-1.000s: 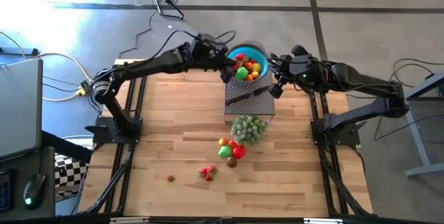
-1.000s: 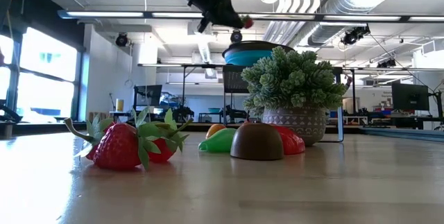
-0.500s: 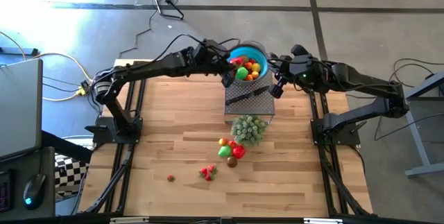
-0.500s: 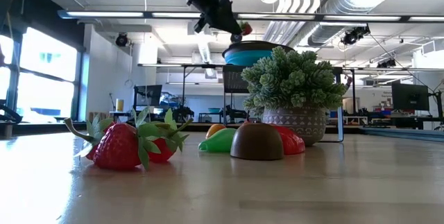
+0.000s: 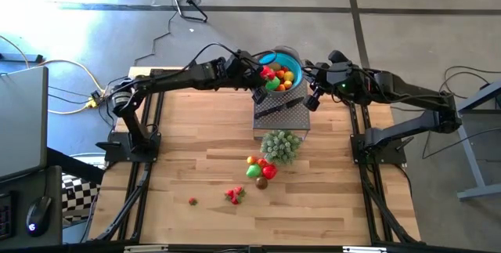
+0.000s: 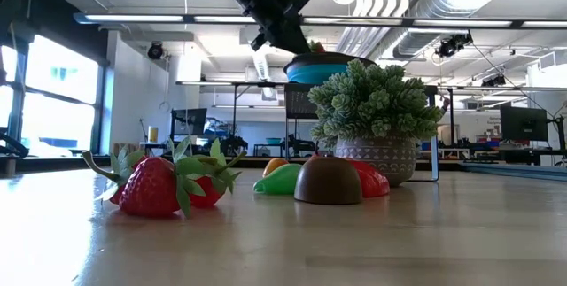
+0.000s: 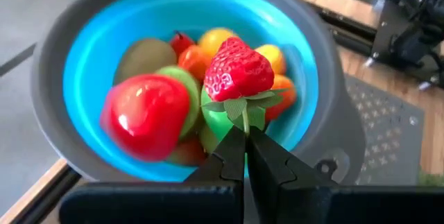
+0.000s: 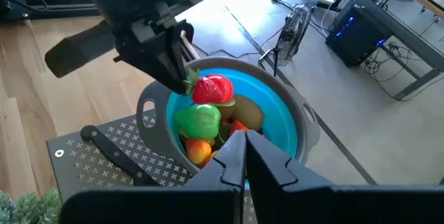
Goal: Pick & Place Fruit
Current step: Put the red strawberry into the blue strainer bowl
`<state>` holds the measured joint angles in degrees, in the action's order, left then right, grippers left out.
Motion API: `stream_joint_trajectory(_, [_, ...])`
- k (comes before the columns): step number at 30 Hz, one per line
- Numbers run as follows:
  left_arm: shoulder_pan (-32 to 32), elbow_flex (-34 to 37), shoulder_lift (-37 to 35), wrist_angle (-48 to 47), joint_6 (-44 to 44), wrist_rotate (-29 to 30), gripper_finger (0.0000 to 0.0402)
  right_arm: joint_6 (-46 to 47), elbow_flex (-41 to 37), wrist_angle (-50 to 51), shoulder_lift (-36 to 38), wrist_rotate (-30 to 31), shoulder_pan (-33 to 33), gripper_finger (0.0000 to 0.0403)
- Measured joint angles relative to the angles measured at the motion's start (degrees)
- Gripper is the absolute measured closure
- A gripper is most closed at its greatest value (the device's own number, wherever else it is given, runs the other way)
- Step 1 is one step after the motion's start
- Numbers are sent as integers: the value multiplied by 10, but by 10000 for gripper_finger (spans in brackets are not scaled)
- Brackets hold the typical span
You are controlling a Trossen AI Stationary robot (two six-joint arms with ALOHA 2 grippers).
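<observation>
Looking down, high view: I see my left pincer (image 5: pixel 264 74) over the blue bowl (image 5: pixel 290 59) at the worktop's (image 5: pixel 188 143) far edge; right pincer (image 5: pixel 311 101) just beside the bowl; loose fruit (image 5: pixel 259 170) near the green plant (image 5: pixel 280 145).
Low view: two strawberries (image 6: pixel 168 183) lie apart from the plant pot.
Left wrist view: fingers (image 7: pixel 267 167) pinching a strawberry (image 7: pixel 237 69) by its stem, above the fruit-filled bowl.
Right wrist view: my right pincer is pressed together, holding nothing; knife (image 8: pixel 114 152) on the grey rack (image 8: pixel 90 172).
</observation>
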<state>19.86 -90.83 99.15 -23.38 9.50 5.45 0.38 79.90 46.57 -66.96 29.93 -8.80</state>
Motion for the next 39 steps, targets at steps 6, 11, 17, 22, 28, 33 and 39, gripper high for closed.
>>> stream_joint_trajectory(6, [0,0,4,9,2,9,392,0,0,0,0,0,0,398])
stream_joint_trajectory(11, [0,0,4,10,-1,21,378,0,0,0,0,0,0,398])
stream_joint_trajectory(17, [0,0,4,10,-1,27,352,0,0,0,0,0,0,398])
stream_joint_trajectory(22, [0,0,2,22,0,27,337,0,0,0,0,0,0,398])
stream_joint_trajectory(28, [0,0,-32,41,-3,27,334,-3,0,0,0,0,0,398])
stream_joint_trajectory(33, [0,0,-77,41,-7,37,334,-15,0,0,0,0,0,398])
stream_joint_trajectory(39, [0,0,-113,34,-7,38,334,-28,0,0,0,-4,0,398])
